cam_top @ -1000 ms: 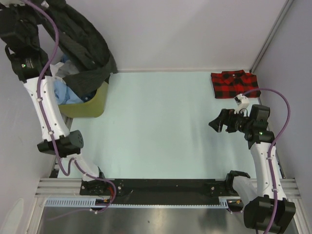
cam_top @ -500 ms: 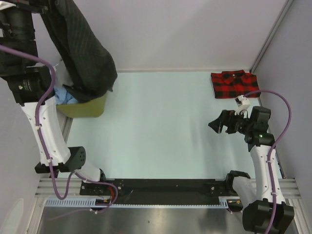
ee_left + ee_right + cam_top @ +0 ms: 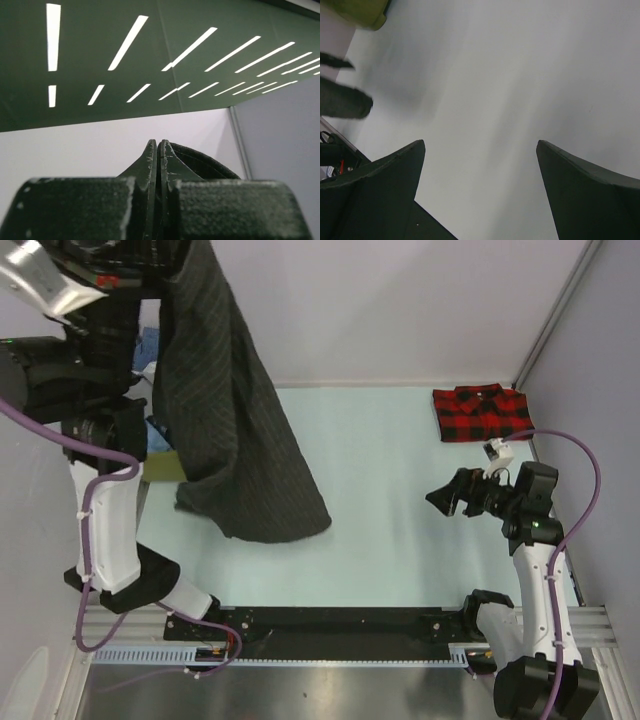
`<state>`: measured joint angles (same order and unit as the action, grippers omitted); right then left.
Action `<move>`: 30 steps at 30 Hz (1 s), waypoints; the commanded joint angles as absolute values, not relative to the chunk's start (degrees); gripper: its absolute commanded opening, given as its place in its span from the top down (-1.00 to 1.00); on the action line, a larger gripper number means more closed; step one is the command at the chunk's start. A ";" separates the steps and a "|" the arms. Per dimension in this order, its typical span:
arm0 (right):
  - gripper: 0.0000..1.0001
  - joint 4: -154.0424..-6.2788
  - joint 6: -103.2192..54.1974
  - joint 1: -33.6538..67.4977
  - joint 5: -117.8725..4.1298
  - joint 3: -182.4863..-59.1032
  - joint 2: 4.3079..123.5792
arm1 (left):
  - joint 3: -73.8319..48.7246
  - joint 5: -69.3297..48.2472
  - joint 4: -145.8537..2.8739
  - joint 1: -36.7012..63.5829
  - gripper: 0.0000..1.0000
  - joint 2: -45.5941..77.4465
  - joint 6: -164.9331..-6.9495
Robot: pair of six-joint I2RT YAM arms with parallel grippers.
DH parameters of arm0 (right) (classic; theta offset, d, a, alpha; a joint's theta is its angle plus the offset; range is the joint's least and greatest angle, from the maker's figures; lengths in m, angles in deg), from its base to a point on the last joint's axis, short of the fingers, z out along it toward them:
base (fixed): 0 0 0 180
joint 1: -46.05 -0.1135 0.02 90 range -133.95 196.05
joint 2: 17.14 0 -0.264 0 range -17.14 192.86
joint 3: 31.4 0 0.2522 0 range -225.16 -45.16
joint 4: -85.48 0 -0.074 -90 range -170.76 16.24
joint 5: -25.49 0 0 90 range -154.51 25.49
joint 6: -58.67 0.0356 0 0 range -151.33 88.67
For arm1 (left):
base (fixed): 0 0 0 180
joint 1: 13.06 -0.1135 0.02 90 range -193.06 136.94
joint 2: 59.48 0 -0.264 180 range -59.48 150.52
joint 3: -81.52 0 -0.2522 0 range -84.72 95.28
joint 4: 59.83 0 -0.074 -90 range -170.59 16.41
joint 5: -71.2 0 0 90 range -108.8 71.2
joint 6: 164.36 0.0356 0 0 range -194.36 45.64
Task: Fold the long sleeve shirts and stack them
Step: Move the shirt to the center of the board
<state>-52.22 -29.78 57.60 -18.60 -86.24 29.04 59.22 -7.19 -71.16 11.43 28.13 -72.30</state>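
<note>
Inspection of all three views: no text, label, brand, number or sign can be read. One small white camera housing shows at about 3 o'clock in the top view; any print on it is too small to make out
</note>
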 commanded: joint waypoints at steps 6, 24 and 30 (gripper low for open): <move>-0.99 -57.99 -25.44 56.60 -16.17 -89.11 29.62 | 63.02 -10.18 -59.99 30.69 1.00 40.69 -53.90; -0.99 -57.99 -24.21 58.18 -16.96 -87.52 26.90 | 65.83 -7.99 -43.28 53.73 1.00 54.95 -33.77; -0.99 -57.03 -24.56 58.79 -16.52 -87.61 25.40 | 65.22 -13.08 -43.97 49.19 1.00 53.47 -28.57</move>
<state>-56.00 -25.24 58.32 -17.20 -86.42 27.18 63.17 -9.76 -47.66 53.62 55.67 -34.00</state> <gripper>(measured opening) 0.995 0.017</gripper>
